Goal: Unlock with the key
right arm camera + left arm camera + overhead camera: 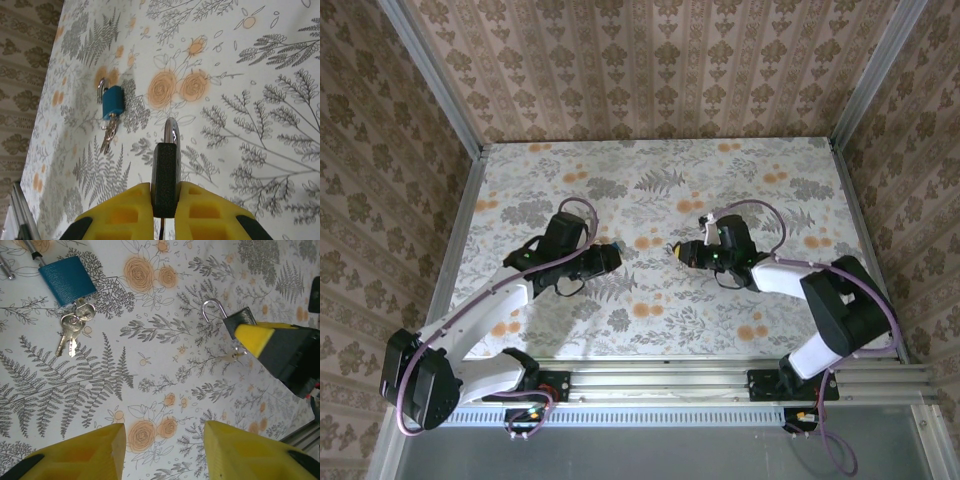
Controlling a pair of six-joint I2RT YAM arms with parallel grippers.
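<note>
Top view: your left gripper (607, 258) is hovering over the middle of the table (770, 190), tips pointing right. I can't tell from here how its jaws are standing. Your right gripper (678, 251) is facing it from the right, tips pointing left. The two are near each other but not touching.

Left wrist: your left gripper (164, 432) is hanging above the table with its jaws part open, bare table showing between the yellow fingers (100, 450). The blue lock (67, 280) is lying flat at upper left. The keys (72, 330) are sitting on a ring at its lower end and fanning out on the table. At right, your right gripper (250, 335) is pinching the dark lock (239, 320). Its shackle (212, 310) is curving up-left like a hook, and I can't tell if it's latched. A small key (235, 356) is sticking out just beside the yellow finger, at the dark lock's lower end.

Right wrist: your right gripper (165, 200) is clamping the dark lock (165, 175) by its flat sides, jaws pressed onto it. The shackle (171, 131) is pointing away from the camera over the table. I can't tell if the dark lock is touching the table. The blue lock (113, 101) is lying further out to the left, well apart from the dark lock, with the keys (107, 135) trailing from it toward the camera.
</note>
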